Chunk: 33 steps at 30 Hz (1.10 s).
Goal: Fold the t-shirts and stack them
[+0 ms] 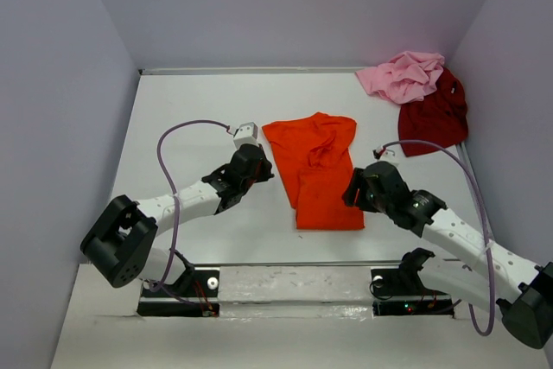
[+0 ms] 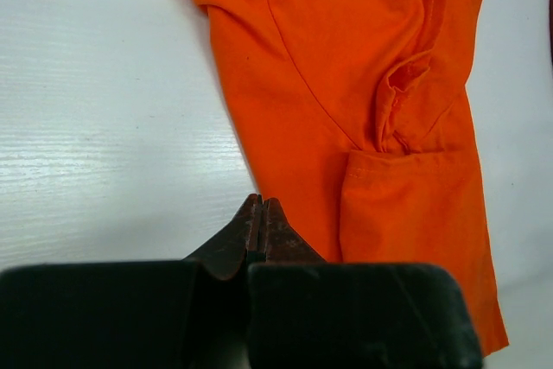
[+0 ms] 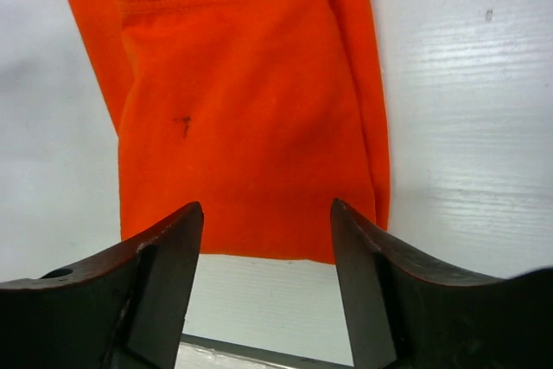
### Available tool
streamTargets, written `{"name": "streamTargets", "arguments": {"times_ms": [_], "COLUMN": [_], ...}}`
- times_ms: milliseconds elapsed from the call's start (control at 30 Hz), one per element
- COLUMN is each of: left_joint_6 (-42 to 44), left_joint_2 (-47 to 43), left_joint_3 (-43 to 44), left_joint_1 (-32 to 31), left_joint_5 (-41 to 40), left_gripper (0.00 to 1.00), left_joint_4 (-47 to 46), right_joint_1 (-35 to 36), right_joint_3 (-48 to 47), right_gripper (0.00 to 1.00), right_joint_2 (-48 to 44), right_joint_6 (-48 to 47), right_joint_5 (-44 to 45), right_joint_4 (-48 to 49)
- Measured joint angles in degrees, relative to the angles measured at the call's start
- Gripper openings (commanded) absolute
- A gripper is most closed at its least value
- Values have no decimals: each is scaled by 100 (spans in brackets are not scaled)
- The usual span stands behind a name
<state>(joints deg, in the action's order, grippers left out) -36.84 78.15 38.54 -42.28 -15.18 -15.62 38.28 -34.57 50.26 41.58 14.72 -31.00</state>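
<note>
The orange t-shirt is lying flat in the middle of the white table, partly folded. Its long axis is running from the top of the overhead frame toward the bottom. The wider end is pointing toward the top of the frame, and the narrower, folded end is pointing down toward the arm bases. A rumpled ridge of cloth is sitting near the middle of the shirt, slightly right of centre.

The left gripper is hovering just beside the shirt's left edge, at centre-left of the overhead view. In the left wrist view its fingertips are pressing together with nothing between them. The orange t-shirt is filling the upper right of that frame, running up and away from the tips. The tips are not touching the cloth.

The right gripper is sitting at the shirt's lower right edge in the overhead view. In the right wrist view the right gripper is standing with its jaws well apart and gripping nothing. The shirt's narrow end is showing between and beyond them.

In the upper right corner of the overhead frame, the pink t-shirt is lying crumpled. It is touching the dark red t-shirt, which is bunched just below and to its right. Both are lying well apart from the orange one.
</note>
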Motion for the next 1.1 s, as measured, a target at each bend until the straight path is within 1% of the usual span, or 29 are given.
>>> {"name": "streamTargets", "arguments": {"times_ms": [33, 233, 333, 433, 500, 533, 567, 667, 767, 867, 1100], "left_joint_6": [9, 61, 59, 52, 48, 42, 37, 35, 22, 13, 22], "left_joint_2": [0, 0, 0, 0, -24, -63, -101, -417, -798, -1025, -1252], "left_joint_3": [0, 20, 59, 70, 68, 61, 55, -31, -192, -262, -264], "left_joint_1": [0, 0, 0, 0, 0, 0, 0, -2, -7, -15, -42], "left_joint_5": [0, -2, 11, 42, 66, 72, 81, 76, 42, -17, -153], "left_gripper": [0, 0, 0, 0, 0, 0, 0, 0, 0, 0, 0], "left_joint_4": [0, 4, 7, 0, 7, 15, 24, 103, 166, 295, 529], "right_joint_1": [0, 0, 0, 0, -2, -2, -2, -26, -44, -44, -44], "right_joint_3": [-87, -664, -815, -988, -1224, -1257, -1379, -1690, -2273, -2616, -3220], "right_gripper": [73, 75, 75, 75, 74, 74, 74, 73, 73, 73, 73], "right_joint_2": [2, 17, 341, 1095, 1987, 2157, 2540, 3289, 4271, 4876, 5665], "right_joint_6": [-55, -369, -549, -723, -876, -903, -957, -1056, -1082, -1084, -1141], "right_joint_5": [15, 155, 223, 289, 302, 304, 306, 306, 238, 138, -44], "right_joint_4": [-42, -138, 52, 341, 717, 785, 957, 1331, 1749, 2039, 2175]}}
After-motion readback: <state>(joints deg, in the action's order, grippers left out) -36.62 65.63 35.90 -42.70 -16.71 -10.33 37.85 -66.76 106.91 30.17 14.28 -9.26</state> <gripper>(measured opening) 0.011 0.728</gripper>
